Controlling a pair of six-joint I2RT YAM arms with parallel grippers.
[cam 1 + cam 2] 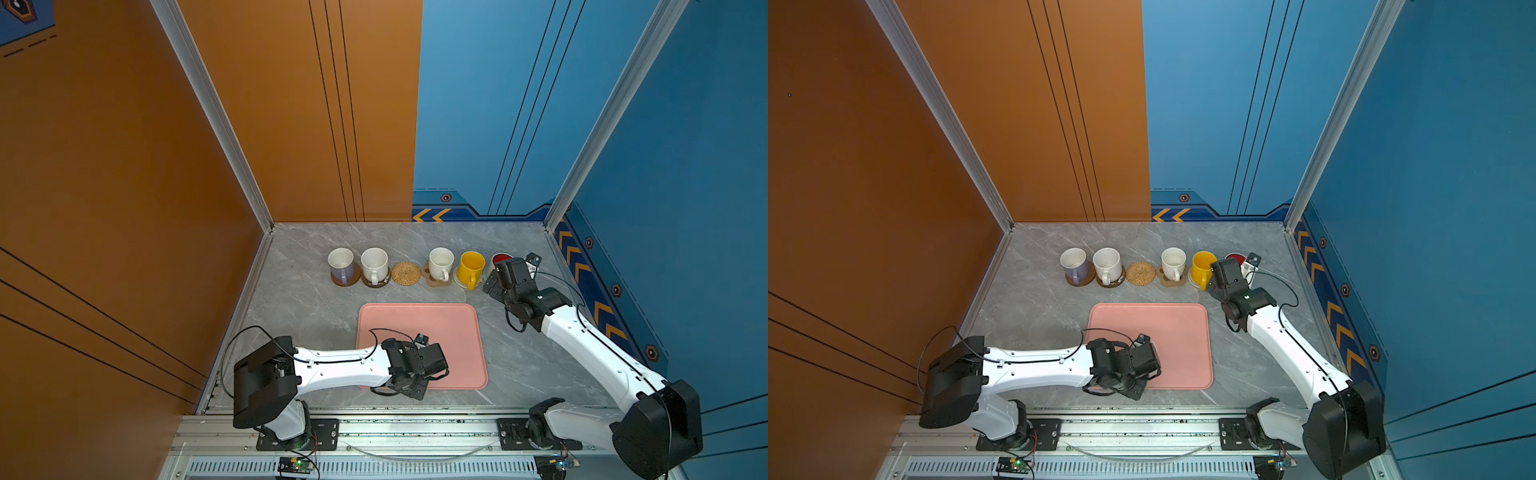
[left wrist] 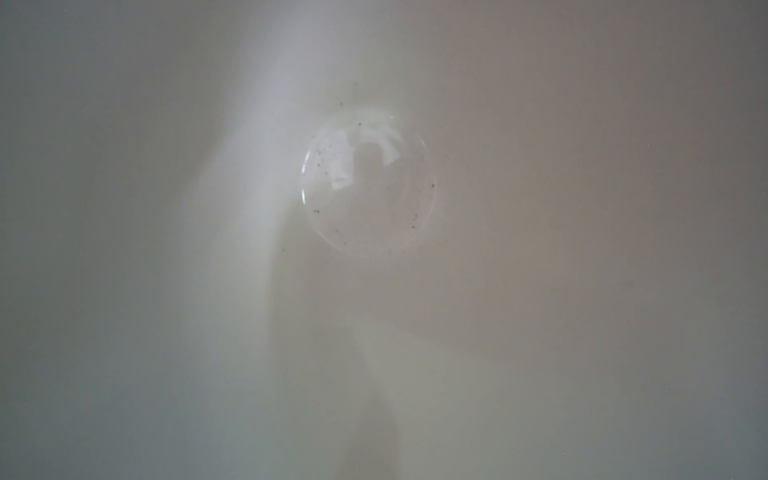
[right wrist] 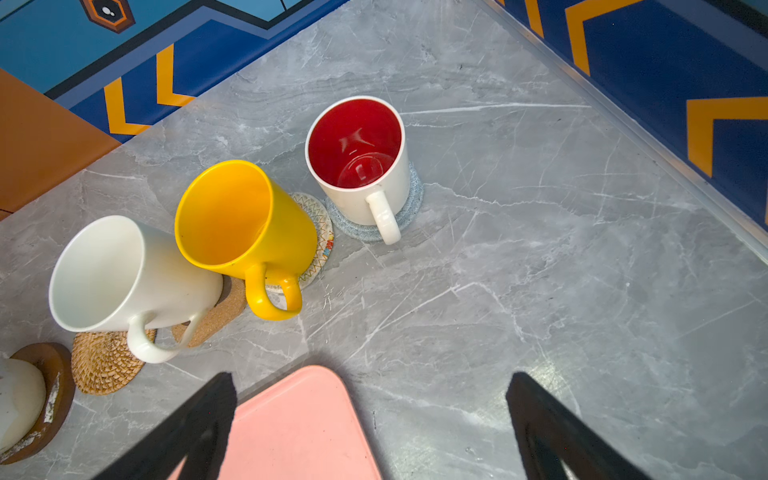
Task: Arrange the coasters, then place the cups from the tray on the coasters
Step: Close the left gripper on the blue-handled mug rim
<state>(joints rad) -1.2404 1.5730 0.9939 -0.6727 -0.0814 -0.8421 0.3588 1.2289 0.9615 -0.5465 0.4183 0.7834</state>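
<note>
Your left claw (image 1: 430, 359) hangs over the tray (image 1: 453, 328), wrist view filled by a pale cup (image 2: 368, 187); grip can't be told. The bare rattan coaster (image 1: 406, 273) lies up-frame, slightly left. Your right claw (image 3: 370, 378) is wide, empty.

A pink tray (image 1: 436, 324), a yellow mug (image 1: 471, 266), a white mug (image 3: 353, 203) lined red and a grey-veined marble table (image 1: 311, 299) are seen.

Left wrist view a pale blur, red-lined mug (image 1: 500, 258) mostly behind right arm (image 1: 582, 336)
</note>
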